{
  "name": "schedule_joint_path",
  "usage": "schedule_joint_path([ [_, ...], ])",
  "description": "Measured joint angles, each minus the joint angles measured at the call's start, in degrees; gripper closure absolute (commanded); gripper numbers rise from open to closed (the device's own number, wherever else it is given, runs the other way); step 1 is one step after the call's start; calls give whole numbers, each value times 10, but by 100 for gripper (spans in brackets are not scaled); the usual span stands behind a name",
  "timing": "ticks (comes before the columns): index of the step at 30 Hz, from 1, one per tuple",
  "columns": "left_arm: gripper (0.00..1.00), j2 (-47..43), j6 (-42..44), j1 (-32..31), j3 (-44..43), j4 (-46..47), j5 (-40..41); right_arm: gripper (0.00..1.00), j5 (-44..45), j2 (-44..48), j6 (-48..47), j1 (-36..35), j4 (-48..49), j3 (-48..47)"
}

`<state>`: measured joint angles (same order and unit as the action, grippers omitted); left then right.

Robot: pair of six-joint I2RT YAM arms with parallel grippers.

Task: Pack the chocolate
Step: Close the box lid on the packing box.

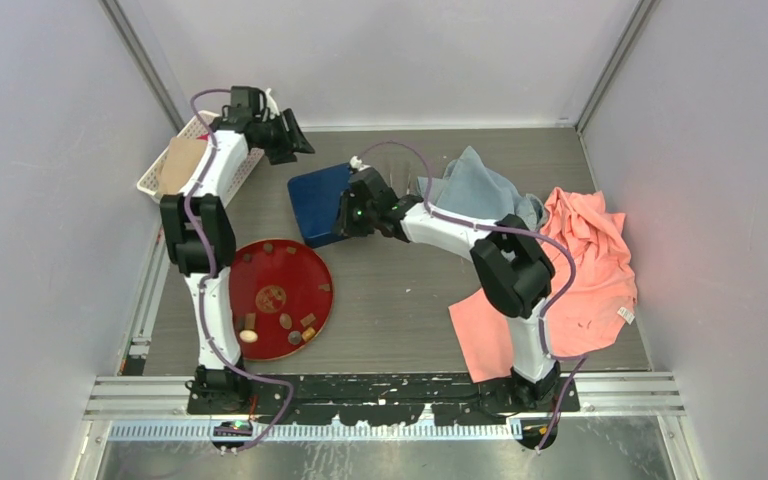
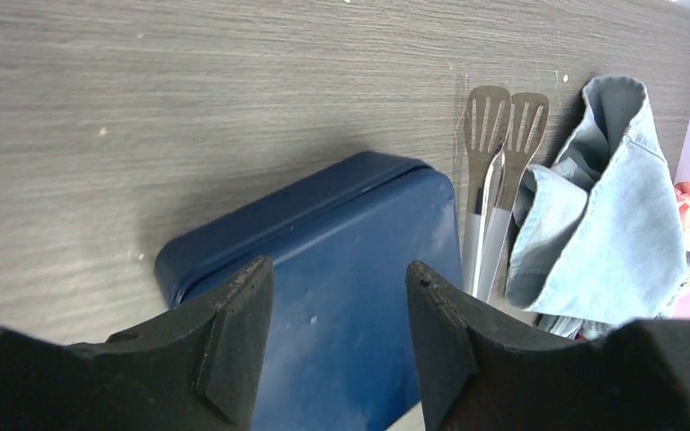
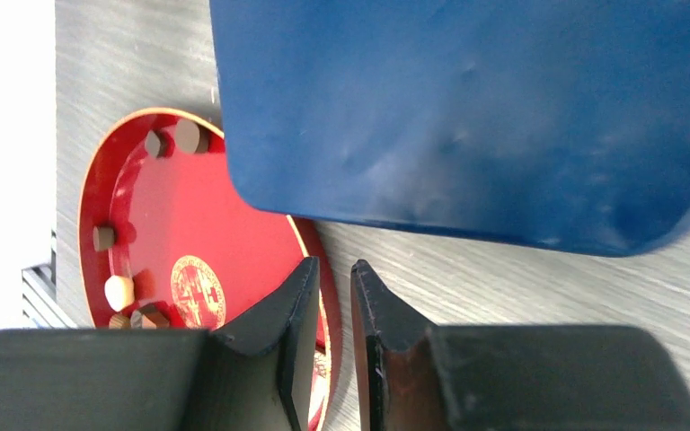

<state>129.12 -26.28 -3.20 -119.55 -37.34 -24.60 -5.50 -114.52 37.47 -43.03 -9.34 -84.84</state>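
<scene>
Closest to your left wrist camera, the left hand (image 2: 339, 269) stands with its fingers well apart and nothing between them. Just beyond its fingertips a dark blue tin (image 2: 368, 215) lies flat on the grey worktop (image 2: 189, 108). To the right of the hand, metal tongs (image 2: 494, 171) lie beside the tin, and further right a light blue cloth (image 2: 611, 206) is bunched up against their handles.

In your right wrist view, the right hand (image 3: 333, 265) shows only a narrow slit between its fingers, and you can see nothing gripped in it. The blue tin fills the frame ahead of the fingertips. To the hand's left sits the red plate (image 3: 207, 215), its edge passing behind the fingers. The chocolate (image 3: 119, 292) lies on it, with brown and cream pieces spread along the rim, apart from the hand.

From above, your left hand hangs beyond the tin's far corner, with a white basket (image 1: 145, 185) to its left. Your right hand sits over the tin's right edge. The plate with the chocolate lies on the base side of both hands, touched by neither. An orange cloth (image 1: 590, 260) lies well to the right hand's right
</scene>
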Motion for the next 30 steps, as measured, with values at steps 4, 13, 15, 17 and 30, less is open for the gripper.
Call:
schedule_joint_path([
  [4, 43, -59, 2, 12, 56, 3, 12, 75, -13, -25, 7, -16, 8, 0],
  [13, 44, -74, 10, 25, 90, -2, 19, 75, -17, -58, 13, -19, 7, -10],
  [15, 44, -74, 10, 25, 90, -2, 17, 75, -16, -72, 13, -19, 7, -30],
  [17, 44, -74, 10, 24, 91, -2, 12, 75, -16, -84, 13, -19, 7, -46],
  [30, 46, -77, 8, 21, 172, 9, -31, 75, -14, -89, 12, -20, 3, -75],
])
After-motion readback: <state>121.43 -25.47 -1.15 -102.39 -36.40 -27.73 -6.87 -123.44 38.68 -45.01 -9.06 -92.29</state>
